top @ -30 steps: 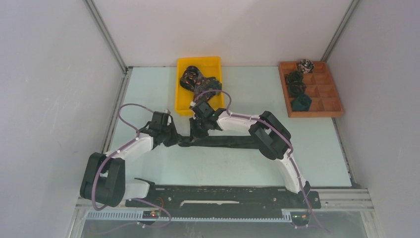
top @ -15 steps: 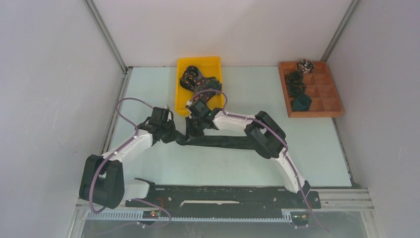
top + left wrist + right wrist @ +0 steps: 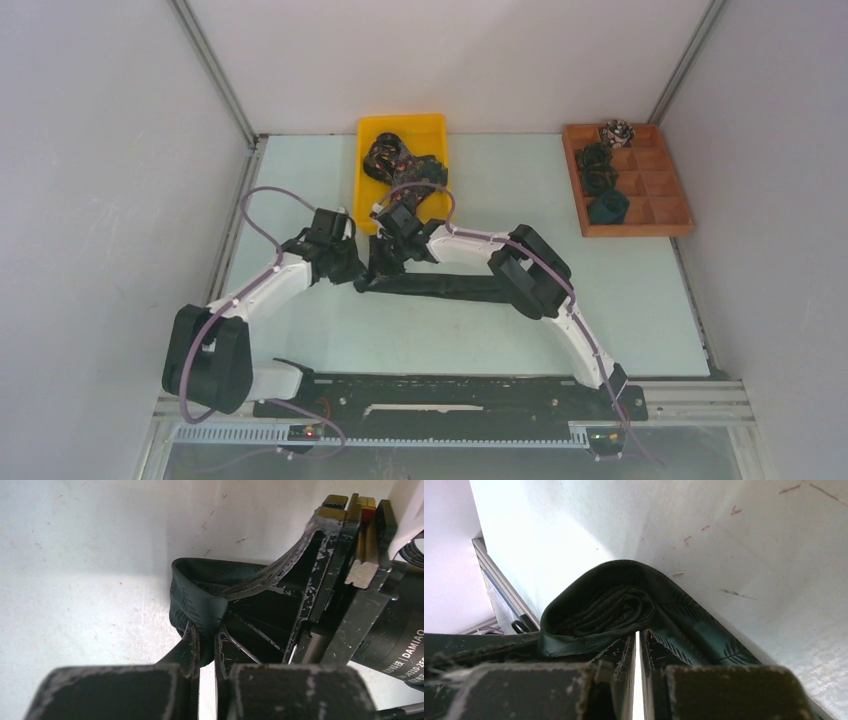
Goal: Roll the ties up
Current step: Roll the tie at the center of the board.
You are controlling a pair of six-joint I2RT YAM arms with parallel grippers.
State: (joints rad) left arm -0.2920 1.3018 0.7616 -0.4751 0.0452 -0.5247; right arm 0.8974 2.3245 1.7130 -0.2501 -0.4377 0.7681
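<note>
The left fingers [image 3: 189,647] and the right fingers [image 3: 623,655] are each clamped on the rolled end of a dark green tie [image 3: 450,285], whose flat length runs toward the right edge across the middle of the table [image 3: 330,340].

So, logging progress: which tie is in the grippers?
The dark green tie stretched across the table; the rest sit in the yellow bin or wooden tray.

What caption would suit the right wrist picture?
Right gripper, fingers nearly closed, meets the rolled end of a dark green tie.
</note>
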